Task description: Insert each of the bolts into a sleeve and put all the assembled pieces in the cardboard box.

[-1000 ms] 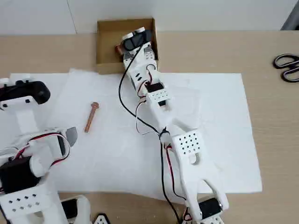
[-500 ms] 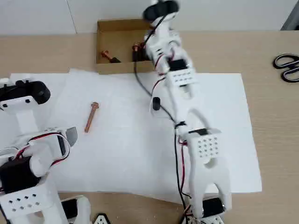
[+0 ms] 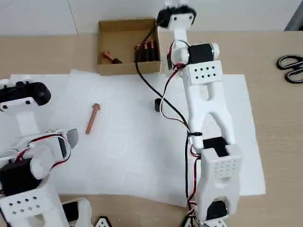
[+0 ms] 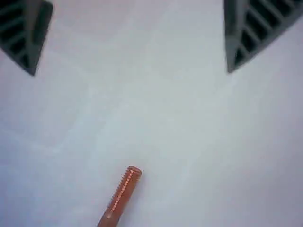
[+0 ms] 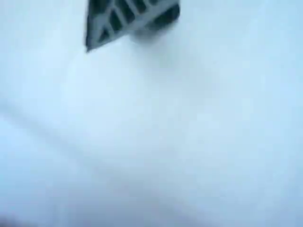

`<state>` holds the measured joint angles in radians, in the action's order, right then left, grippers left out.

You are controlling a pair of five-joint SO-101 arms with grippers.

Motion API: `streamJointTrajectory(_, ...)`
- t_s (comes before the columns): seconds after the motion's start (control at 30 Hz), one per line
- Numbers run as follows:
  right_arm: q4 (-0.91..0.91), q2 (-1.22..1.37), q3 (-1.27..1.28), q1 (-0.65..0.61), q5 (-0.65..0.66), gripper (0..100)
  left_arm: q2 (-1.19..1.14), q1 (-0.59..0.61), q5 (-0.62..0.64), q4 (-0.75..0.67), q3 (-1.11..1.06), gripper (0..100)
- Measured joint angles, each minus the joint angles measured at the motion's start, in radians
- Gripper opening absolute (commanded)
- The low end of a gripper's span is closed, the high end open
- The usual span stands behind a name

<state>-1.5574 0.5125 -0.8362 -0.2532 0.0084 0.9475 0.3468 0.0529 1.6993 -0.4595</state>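
Right arm (image 3: 203, 71) is swinging back off the cardboard box (image 3: 105, 35), grip unreadable; left gripper (image 4: 131, 70) is hanging wide open, bolt (image 3: 93, 118) lying nearest it, threads seemingly pointing its way.

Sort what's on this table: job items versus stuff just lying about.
Job: loose bolt, black sleeve, cardboard box, assembled pieces inside it.
Lying about: scissors, white sheet.

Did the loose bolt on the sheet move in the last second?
No. The bolt keeps the same offset from the cardboard box.
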Motion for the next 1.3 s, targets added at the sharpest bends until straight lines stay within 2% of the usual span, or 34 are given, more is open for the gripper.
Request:
streamJointTrajectory(0.1, -0.06, 0.002, 0.0, 0.0, 0.0, 16.1, 0.0, 0.0, 0.0, 0.0, 0.0, 24)
streamJointTrajectory(0.43, -0.064, 0.187, -0.012, -0.051, 0.0, 21.2, 0.0, 0.0, 0.0, 0.0, 0.0, 24)
streamJointTrajectory(1.3, -0.077, 0.192, 0.034, -0.12, 0.0, 21.2, 0.0, 0.0, 0.0, 0.0, 0.0, 24)
